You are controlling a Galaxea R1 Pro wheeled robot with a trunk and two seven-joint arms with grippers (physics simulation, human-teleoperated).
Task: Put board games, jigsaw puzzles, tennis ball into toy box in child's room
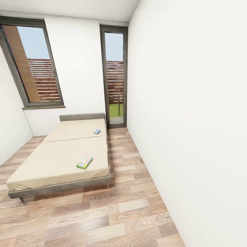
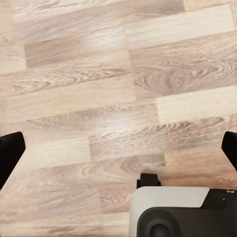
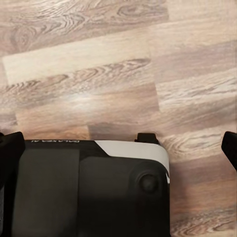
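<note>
Head view, cream bed, two colourful board games

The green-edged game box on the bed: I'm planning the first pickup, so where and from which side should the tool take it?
The green-edged game box lies flat on the bed, near the foot and the edge facing the open wood floor. Probably best to approach from that side, come down from above and pinch across its narrow width, since the flat cover leaves no room under it.
</note>
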